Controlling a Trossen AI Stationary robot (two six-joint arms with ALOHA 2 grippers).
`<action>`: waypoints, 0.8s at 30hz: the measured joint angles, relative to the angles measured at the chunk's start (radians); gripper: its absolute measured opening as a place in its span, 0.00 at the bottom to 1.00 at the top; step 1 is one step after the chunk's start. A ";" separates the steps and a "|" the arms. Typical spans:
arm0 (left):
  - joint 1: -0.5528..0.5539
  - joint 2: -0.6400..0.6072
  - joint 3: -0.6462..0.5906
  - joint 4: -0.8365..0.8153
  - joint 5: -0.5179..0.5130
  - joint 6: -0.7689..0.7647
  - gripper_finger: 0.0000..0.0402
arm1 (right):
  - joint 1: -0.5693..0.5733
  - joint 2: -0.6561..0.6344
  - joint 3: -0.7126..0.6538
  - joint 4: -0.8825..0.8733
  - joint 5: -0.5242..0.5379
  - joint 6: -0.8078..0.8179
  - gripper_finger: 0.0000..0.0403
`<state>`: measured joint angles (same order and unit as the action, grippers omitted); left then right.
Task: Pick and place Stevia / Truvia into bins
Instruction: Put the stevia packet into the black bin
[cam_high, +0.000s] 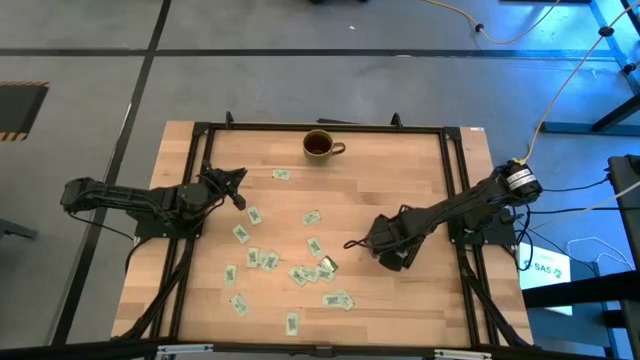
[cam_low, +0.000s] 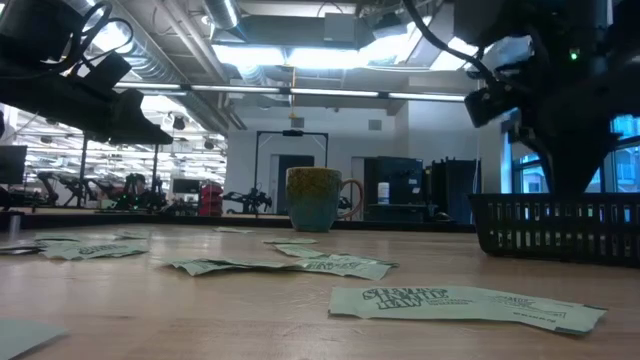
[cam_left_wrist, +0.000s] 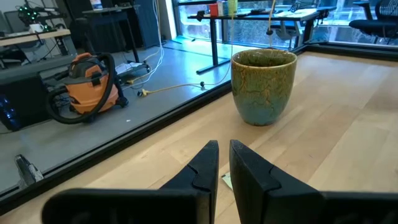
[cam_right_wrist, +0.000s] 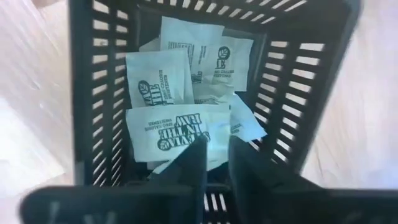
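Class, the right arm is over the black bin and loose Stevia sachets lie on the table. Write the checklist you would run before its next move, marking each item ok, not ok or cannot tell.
1. Right gripper above the black bin: ok.
2. Sachets in the bin lying inside its walls: ok, several are in.
3. Right jaws free of any sachet: cannot tell; they stand slightly apart with a sachet just beyond the tips.
4. Loose sachets left to pick up: ok, many on the wooden table.
5. Left gripper out of the way: ok, on the far side near the mug.
6. Mug clear of the right arm's route: ok.
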<state>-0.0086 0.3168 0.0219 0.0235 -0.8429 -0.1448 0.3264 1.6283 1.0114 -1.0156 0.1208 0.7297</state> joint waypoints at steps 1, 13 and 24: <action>0.000 0.000 0.000 0.000 0.000 0.000 0.08 | 0.000 0.000 0.016 -0.021 0.000 0.001 0.21; 0.000 0.000 0.000 0.000 0.000 0.000 0.08 | 0.059 0.010 0.278 0.096 -0.003 -0.322 0.28; 0.000 0.008 0.000 0.000 0.000 0.002 0.08 | 0.162 0.236 0.475 0.089 -0.033 -0.468 0.23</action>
<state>-0.0086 0.3249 0.0219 0.0235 -0.8434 -0.1432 0.4887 1.8648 1.4865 -0.9264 0.0875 0.2613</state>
